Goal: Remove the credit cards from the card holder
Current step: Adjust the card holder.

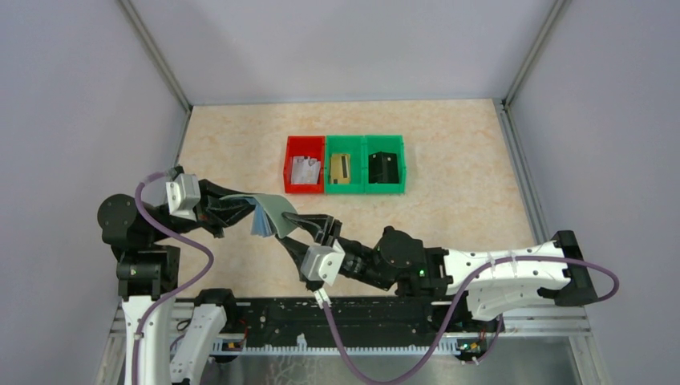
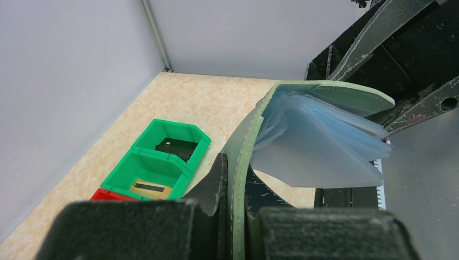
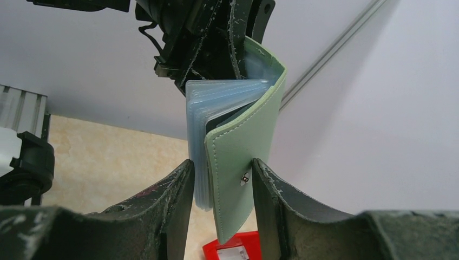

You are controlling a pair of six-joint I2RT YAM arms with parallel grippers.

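Closest to us, the right end effector (image 3: 222, 173) is part open around the card holder (image 3: 234, 146), over its snap cover and sleeves. The left end effector (image 2: 234, 167) pinches the other cover. One holder hangs above the tabletop (image 1: 481, 200) between both arms, long axis 10 to 4 o'clock from above. At 1 o'clock we count three bins (image 1: 346, 138), each apparently holding some of the credit cards (image 1: 383, 167). No card shows in the sleeves.
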